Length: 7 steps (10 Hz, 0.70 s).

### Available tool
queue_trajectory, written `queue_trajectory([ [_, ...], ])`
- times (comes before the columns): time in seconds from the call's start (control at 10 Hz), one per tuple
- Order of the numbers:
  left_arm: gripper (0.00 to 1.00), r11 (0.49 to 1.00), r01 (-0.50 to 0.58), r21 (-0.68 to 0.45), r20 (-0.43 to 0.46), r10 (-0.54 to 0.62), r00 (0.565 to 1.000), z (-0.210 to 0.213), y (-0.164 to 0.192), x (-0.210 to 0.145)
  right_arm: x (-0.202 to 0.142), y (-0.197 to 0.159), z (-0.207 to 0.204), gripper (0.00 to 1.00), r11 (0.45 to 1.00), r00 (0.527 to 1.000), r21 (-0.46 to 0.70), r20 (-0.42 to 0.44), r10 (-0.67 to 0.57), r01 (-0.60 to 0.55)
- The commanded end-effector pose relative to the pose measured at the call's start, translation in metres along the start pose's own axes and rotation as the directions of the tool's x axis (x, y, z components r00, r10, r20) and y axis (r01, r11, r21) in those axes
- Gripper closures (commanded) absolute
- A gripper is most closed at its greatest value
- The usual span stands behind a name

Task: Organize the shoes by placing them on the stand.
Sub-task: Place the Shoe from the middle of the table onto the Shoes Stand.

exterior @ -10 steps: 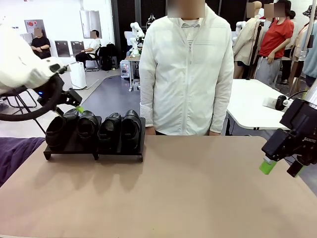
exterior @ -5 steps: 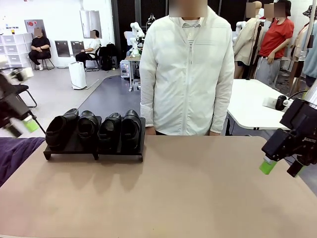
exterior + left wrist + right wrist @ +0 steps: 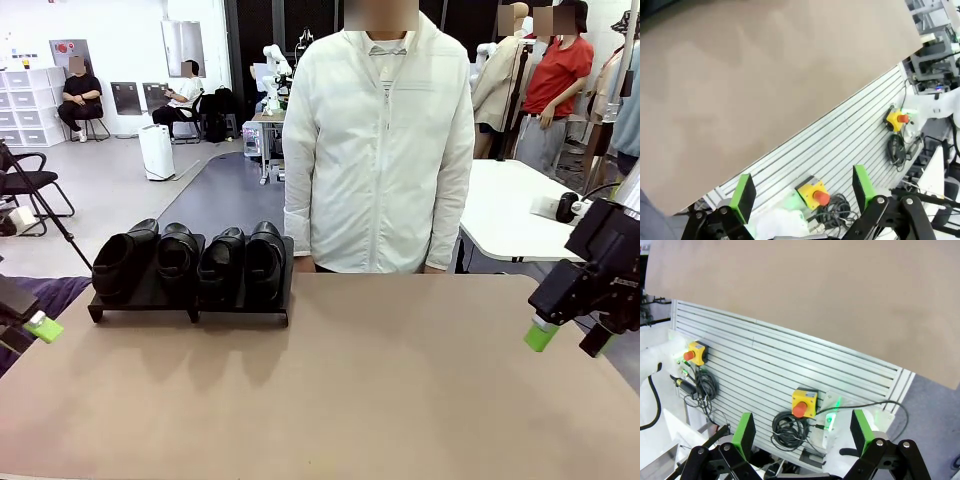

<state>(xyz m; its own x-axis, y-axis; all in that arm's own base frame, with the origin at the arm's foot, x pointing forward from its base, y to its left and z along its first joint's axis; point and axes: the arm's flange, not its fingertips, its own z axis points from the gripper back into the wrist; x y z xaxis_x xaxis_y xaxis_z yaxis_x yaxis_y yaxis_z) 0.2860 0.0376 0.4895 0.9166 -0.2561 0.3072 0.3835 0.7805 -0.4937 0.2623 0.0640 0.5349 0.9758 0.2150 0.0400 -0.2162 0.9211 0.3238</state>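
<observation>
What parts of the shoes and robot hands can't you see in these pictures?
- Front view: the four glossy black leather shoes face away on the low matte-black stand; toes hidden.
- Front view: left gripper cut off by picture edge.
- Front view: right gripper, one finger dark, hard to make out.

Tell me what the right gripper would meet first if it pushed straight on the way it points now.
The right gripper, jaws open and empty, points at a yellow box with a red emergency-stop button on the ribbed grey aluminium panel. Probably that box first; depth is uncertain.
</observation>
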Motion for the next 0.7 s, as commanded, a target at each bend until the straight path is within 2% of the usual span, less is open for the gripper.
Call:
queue_trajectory([
  [0.0,0.00,1.000,-0.009,0.011,-0.040,0.010,0.999,0.0108,-0.0051,0.0104,0.0007,-0.0007,0.0044,0.00,1.000,1.000,0.000,-0.007,0.009,-0.009],
  [0.6,0.00,1.000,-0.009,0.011,-0.040,0.010,0.999,0.0108,-0.0051,0.0104,0.0007,-0.0007,0.0044,0.00,1.000,1.000,0.000,-0.007,0.009,-0.009],
])
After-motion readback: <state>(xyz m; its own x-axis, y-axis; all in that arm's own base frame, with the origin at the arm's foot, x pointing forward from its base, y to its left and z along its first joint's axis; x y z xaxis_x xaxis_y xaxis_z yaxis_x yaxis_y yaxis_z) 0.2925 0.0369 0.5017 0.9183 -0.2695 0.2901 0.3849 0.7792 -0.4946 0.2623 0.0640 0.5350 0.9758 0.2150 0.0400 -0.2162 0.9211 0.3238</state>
